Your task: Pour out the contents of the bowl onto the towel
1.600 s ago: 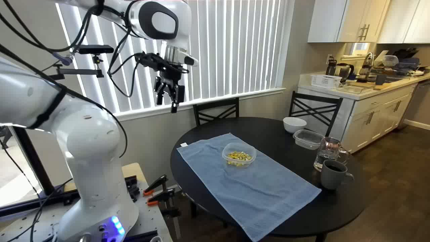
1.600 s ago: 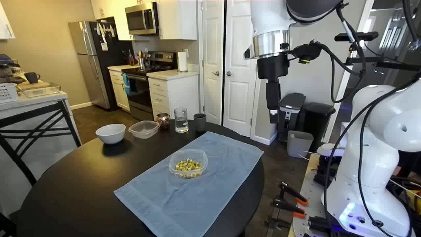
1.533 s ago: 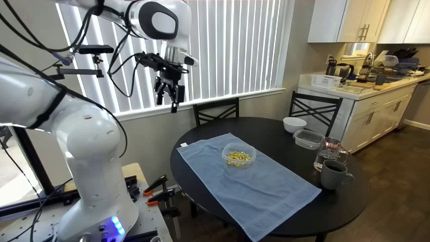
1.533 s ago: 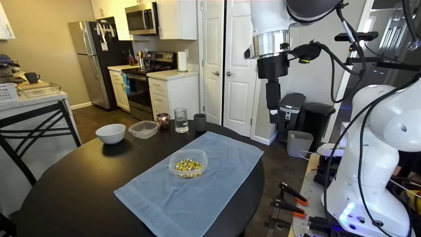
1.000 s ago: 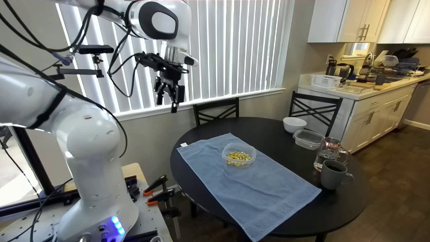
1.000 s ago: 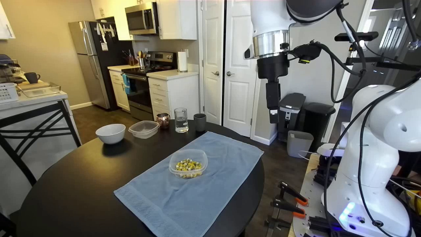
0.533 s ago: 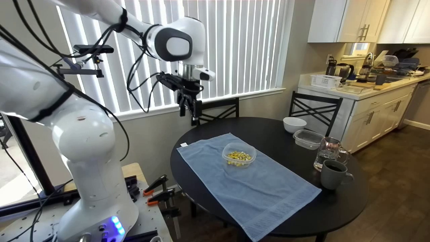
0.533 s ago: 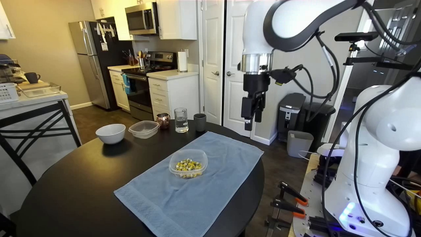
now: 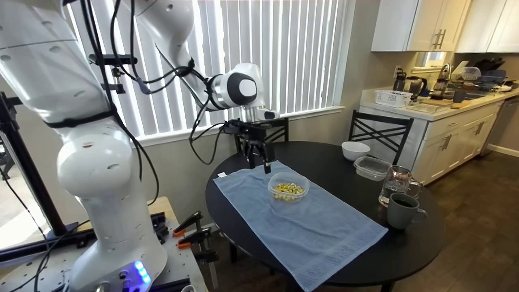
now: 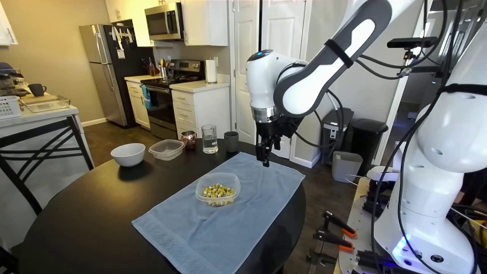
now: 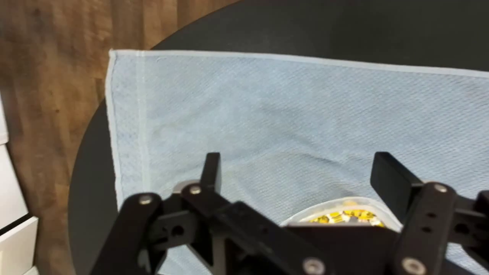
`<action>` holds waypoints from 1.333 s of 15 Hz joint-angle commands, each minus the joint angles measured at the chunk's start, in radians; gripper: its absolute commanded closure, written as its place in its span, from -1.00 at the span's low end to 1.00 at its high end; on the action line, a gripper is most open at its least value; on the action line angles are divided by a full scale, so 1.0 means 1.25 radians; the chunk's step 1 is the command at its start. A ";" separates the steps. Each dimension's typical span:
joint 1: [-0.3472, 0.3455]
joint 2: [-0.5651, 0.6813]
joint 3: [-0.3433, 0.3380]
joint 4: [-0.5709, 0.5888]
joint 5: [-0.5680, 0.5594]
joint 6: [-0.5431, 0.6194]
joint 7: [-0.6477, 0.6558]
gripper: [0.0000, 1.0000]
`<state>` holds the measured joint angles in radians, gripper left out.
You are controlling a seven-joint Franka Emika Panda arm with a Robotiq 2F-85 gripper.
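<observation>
Spread fingers (image 11: 391,185), nothing between them, hang near a clear plastic bowl (image 10: 218,178) of yellow-and-white pieces (image 10: 218,191), upright on the blue towel (image 10: 232,224) across a round black worktop (image 10: 91,213). Straddling one side squarely, then gripping firmly before tilting, should keep the pour on target.

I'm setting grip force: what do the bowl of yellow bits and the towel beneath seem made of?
The bowl is probably smooth plastic: thin rim, slightly cloudy walls that show the yellow bits; glass isn't ruled out. The towel seems matte cloth, perhaps cotton: fine ribbed texture, soft creases.
</observation>
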<state>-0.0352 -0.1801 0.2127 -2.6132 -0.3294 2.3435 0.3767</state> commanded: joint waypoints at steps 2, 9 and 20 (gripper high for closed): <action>0.019 0.101 0.015 0.127 -0.277 -0.089 0.160 -1.00; 0.132 0.207 0.009 0.220 -0.562 -0.213 0.365 -1.00; 0.240 0.436 -0.009 0.366 -0.626 -0.252 0.495 -1.00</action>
<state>0.2472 0.2767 0.2207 -2.2097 -1.0787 2.0515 0.9864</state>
